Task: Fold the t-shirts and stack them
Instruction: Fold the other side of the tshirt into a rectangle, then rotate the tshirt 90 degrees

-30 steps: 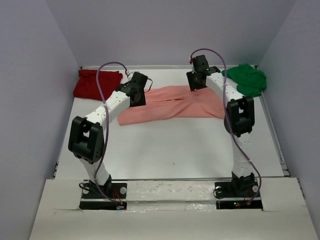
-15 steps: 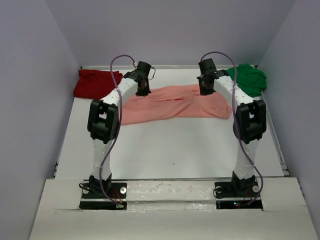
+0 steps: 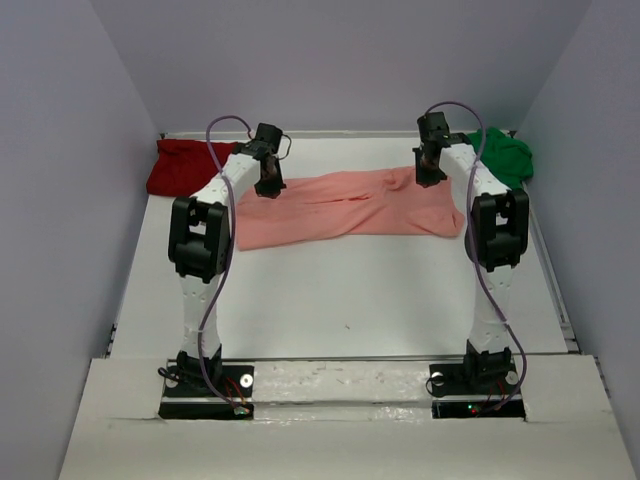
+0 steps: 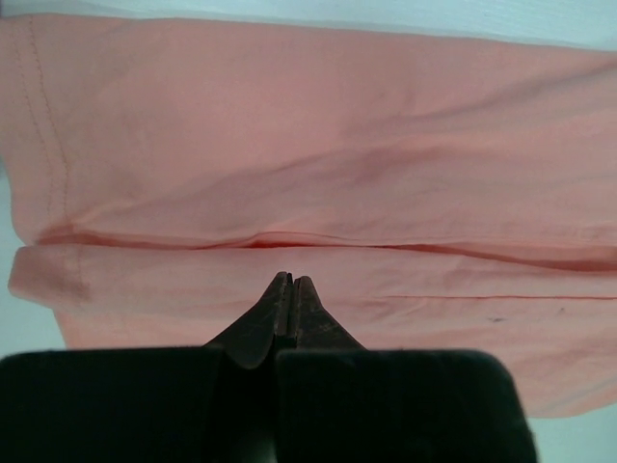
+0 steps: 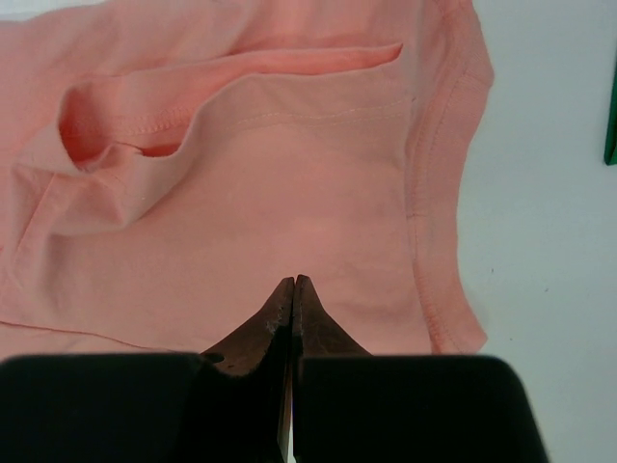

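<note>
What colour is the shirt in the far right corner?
Bright green shirt; best in the top external view.

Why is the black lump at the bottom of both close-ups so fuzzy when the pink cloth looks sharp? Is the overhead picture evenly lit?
Left wrist view: the black body of the left pincer is likely too near the lens and blurs; the salmon-pink shirt shows a sharp seam. Right wrist view: same for the right pincer, stitching crisp. Top view: soft, even light, no glare, faint shadows.
</note>
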Controlling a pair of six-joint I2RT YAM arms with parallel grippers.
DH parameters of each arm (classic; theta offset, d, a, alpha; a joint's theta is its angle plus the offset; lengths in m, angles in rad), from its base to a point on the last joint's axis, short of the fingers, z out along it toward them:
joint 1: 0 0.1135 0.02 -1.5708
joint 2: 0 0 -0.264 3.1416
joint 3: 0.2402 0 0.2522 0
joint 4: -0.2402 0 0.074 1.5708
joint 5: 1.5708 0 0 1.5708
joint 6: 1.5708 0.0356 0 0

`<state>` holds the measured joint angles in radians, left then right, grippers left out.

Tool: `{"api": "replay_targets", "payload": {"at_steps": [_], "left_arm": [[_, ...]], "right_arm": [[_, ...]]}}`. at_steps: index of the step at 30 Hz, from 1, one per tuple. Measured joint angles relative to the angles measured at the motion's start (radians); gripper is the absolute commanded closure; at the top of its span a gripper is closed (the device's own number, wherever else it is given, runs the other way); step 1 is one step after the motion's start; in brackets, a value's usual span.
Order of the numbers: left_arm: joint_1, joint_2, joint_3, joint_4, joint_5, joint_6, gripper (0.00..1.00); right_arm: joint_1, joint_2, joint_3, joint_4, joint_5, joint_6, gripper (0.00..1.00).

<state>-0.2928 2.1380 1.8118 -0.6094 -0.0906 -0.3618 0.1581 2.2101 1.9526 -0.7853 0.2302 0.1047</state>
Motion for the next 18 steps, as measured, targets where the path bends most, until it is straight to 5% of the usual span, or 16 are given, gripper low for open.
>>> {"api": "replay_targets", "payload": {"at_steps": [18], "left_arm": [[-0.007, 0.005, -0.101, -0.018, 0.065, -0.051, 1.00]], "right_arm": [[0.000, 0.064, 0.036, -0.057, 0.018, -0.003, 1.00]]}}
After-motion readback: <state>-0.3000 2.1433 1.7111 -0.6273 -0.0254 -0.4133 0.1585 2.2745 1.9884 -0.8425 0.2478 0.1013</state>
